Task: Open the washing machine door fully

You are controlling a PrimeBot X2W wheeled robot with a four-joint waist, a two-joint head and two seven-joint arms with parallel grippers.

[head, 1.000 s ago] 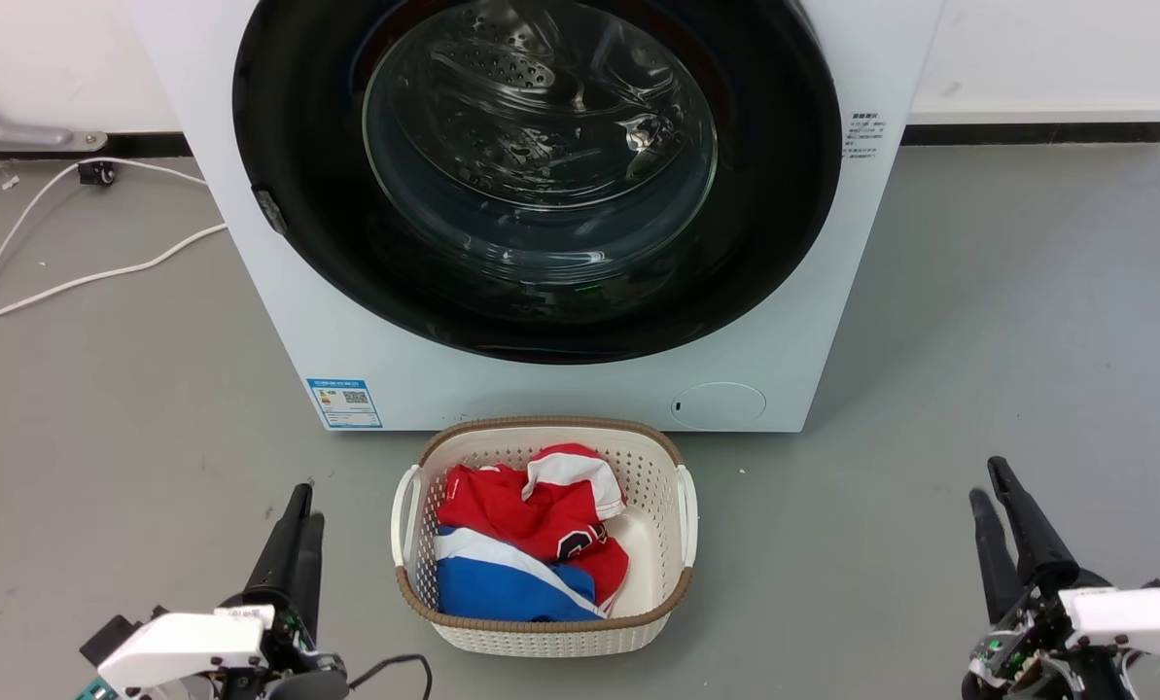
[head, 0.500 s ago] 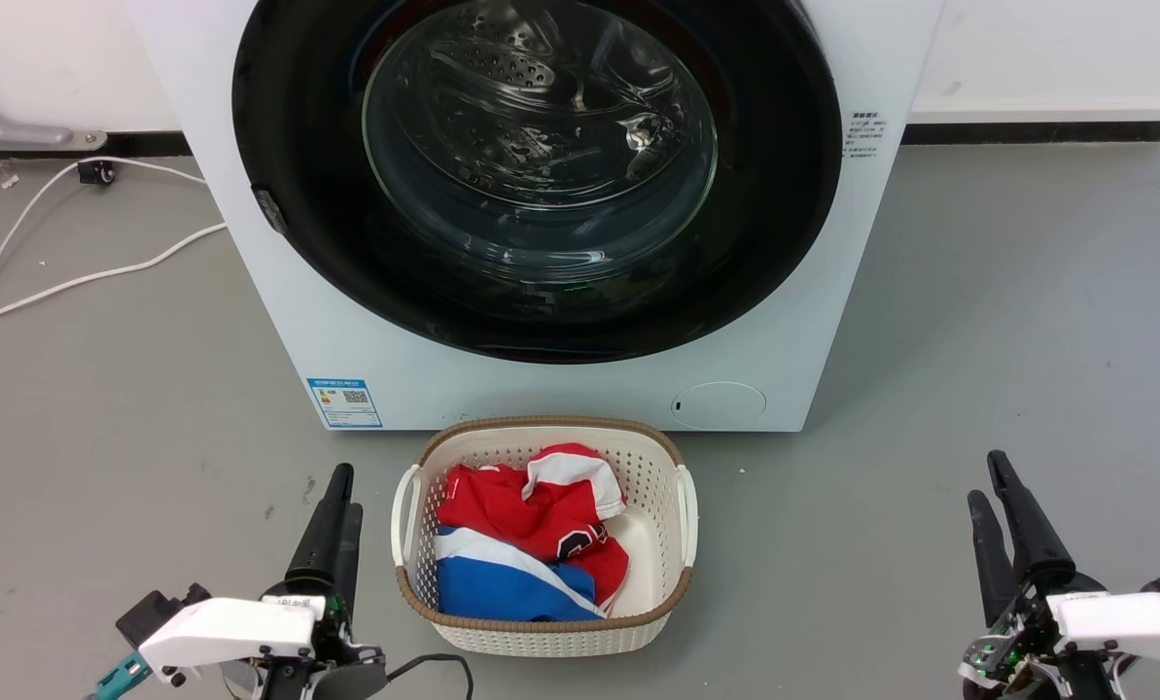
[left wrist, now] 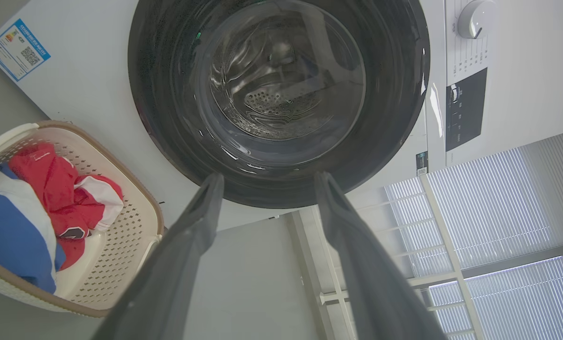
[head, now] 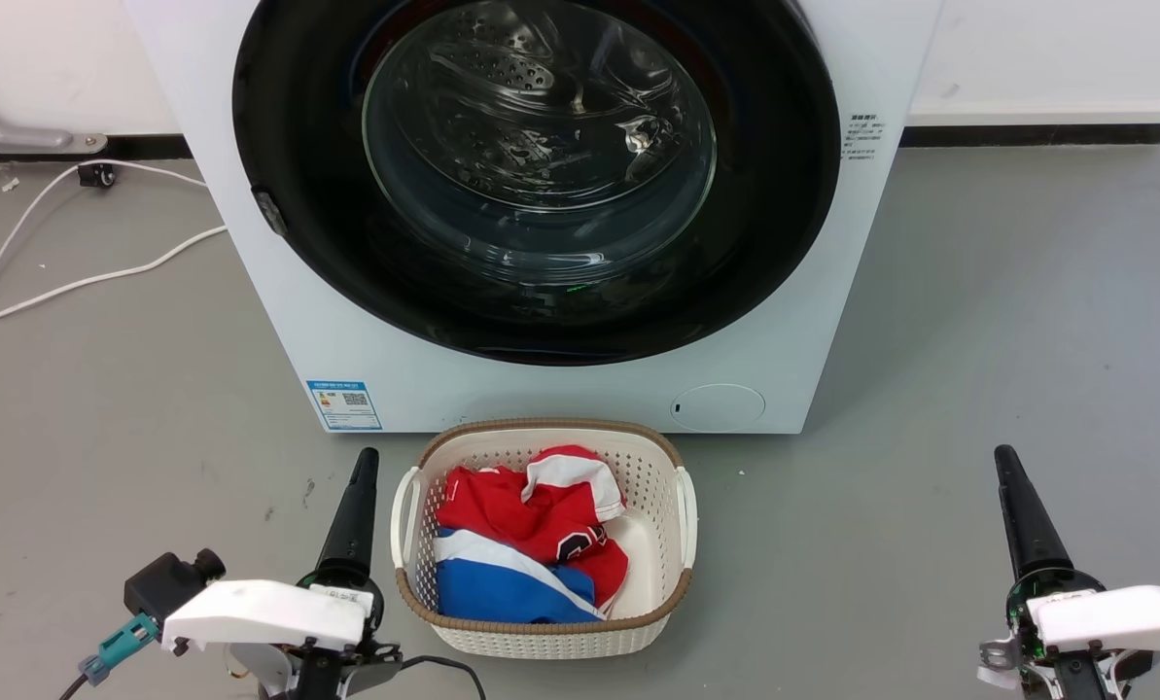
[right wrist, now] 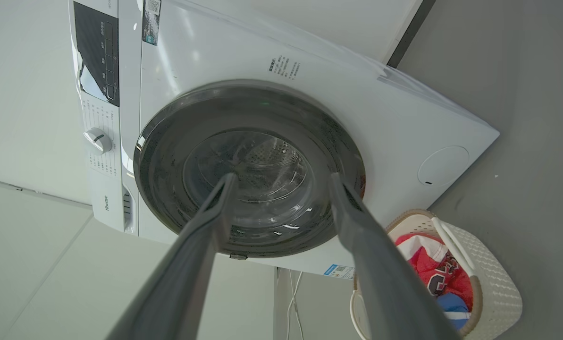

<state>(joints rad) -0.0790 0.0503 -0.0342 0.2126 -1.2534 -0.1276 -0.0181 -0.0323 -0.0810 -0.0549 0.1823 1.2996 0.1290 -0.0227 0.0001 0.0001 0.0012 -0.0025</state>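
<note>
The washing machine door (head: 538, 165) is a big glossy black ring around a bulging glass window, lying shut and flush on the white machine front. A small grey latch (head: 268, 211) sits on its left edge. My left gripper (head: 364, 467) hovers over the floor just left of the basket, well short of the door. It is seen edge-on in the head view. My right gripper (head: 1005, 462) is low at the far right. In the wrist views the left gripper (left wrist: 268, 177) and right gripper (right wrist: 282, 177) stand open and empty, both pointing at the door (left wrist: 279, 94) (right wrist: 248, 167).
A cream laundry basket (head: 541, 642) with red, white and blue clothes stands on the grey floor right in front of the machine, between my arms. A white cable (head: 84, 277) trails over the floor at left. The wall runs behind the machine.
My left gripper has moved forward and to the right, up beside the basket. Both wrists have rolled, so each pair of fingers now lines up edge-on. The door has not moved.
</note>
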